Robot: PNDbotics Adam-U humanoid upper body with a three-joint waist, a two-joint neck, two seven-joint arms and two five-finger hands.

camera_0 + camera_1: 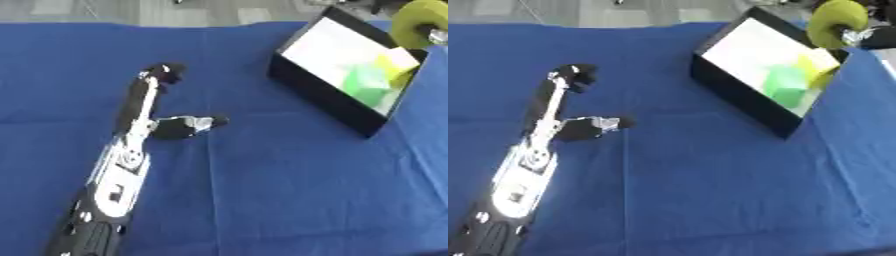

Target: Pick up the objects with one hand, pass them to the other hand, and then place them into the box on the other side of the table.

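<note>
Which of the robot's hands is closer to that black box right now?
Right. The right hand holds a yellow-green object over the black box's far corner; the left hand hovers open over the cloth, well apart.

Lab or test room, as seen from my seat.
I see a table (262, 200) draped in blue cloth (710, 190) edge to edge, grey floor (131, 10) past its far edge, and a black box (324, 92) at the far right corner.

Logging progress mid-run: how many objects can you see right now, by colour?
Green block in the box: 1
Yellow block in the box: 1
Olive-yellow rounded object above the box, at the right hand: 1
Total: 3
</note>
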